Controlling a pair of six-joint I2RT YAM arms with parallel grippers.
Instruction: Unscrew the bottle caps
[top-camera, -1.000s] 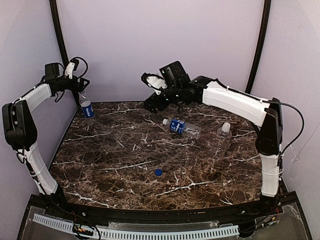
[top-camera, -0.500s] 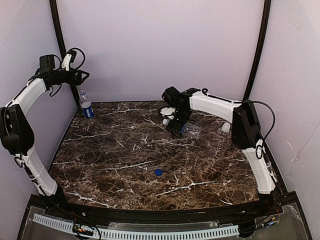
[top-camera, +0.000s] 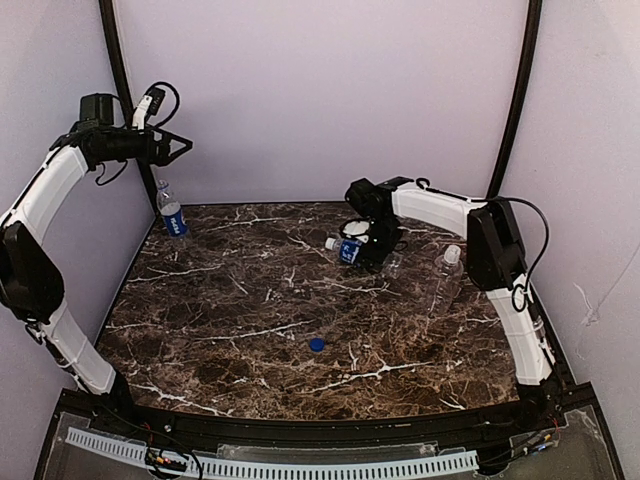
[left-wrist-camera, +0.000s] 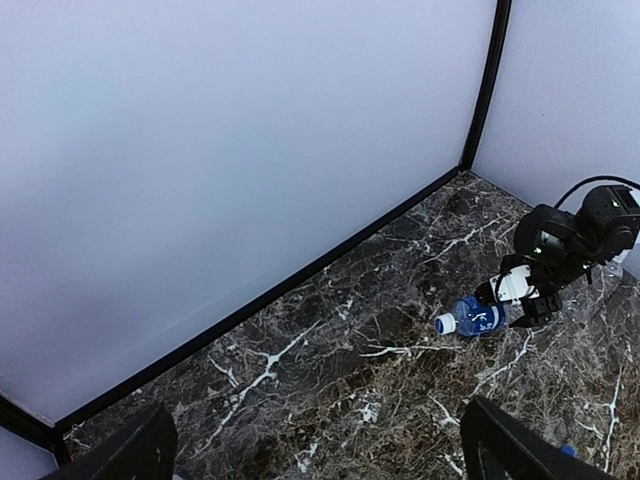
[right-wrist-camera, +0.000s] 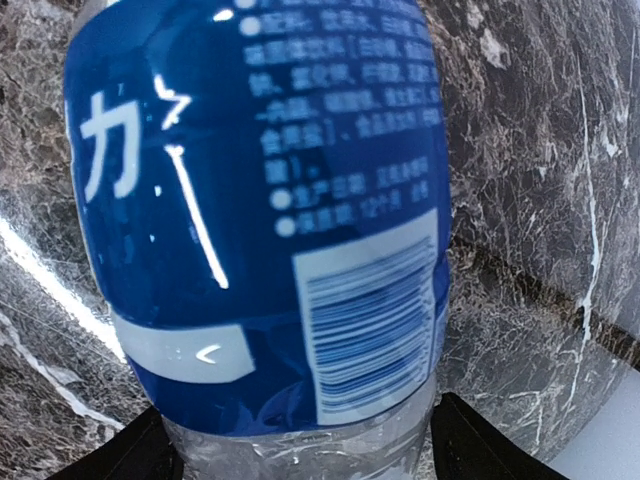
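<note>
Dark marbled tabletop (top-camera: 230, 300) was where the change showed. The right gripper (top-camera: 362, 248), raised at the back a second earlier, had dropped onto the lying bottle (top-camera: 349, 250). Its clear lower part sat between the parted jaws; I could not tell whether they were squeezing. The white cap (top-camera: 329, 242) stuck out beyond them, still on, so this looked like bracing for the unscrewing. The left gripper (top-camera: 178, 148) had climbed, jaws wide and empty, with the upright bottle (top-camera: 172, 213) well below. The right wrist view showed the clear part filling the gap. The overhead view added the loose blue cap (top-camera: 316, 344), far from both jaws.
</note>
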